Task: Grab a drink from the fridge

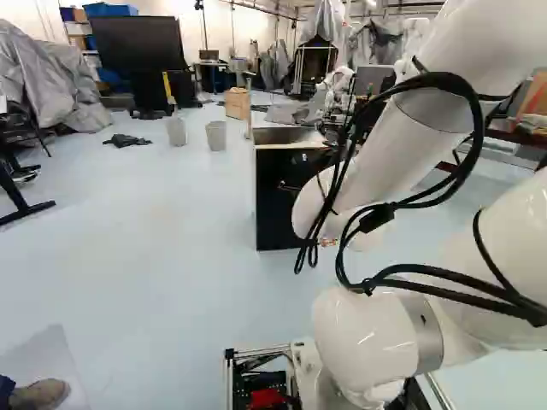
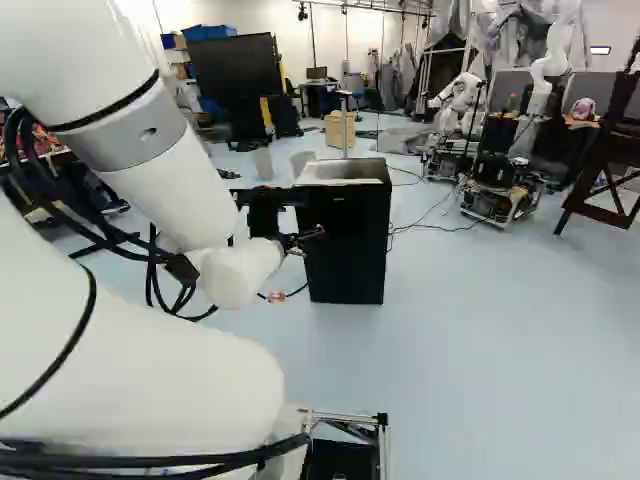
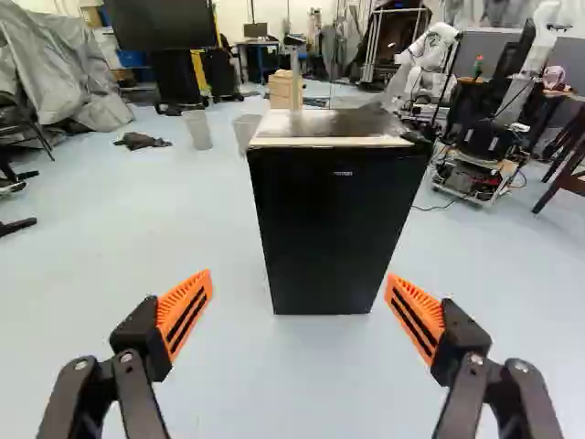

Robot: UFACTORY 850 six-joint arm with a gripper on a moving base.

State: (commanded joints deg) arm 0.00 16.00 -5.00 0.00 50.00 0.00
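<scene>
My gripper (image 2: 302, 240) shows at the end of the arm in the right base view, overlapping the left part of the black fridge (image 2: 352, 240). In the wrist view the gripper (image 3: 300, 282) is open, its orange pads wide apart with nothing held. The small fridge (image 3: 338, 219) stands upright on the floor ahead, its closed black front facing me, and its interior is hidden. A pale, partly dark-patched top covers it. In the left base view the arm hides the right side of the fridge (image 1: 278, 201).
Behind the fridge are two bins (image 3: 196, 129), a wooden crate (image 3: 281, 90) and a large screen (image 3: 163, 23). Another robot (image 3: 480, 151) on a wheeled base stands beyond the fridge, with cables on the floor. A person's shoe (image 1: 41, 394) shows near my base.
</scene>
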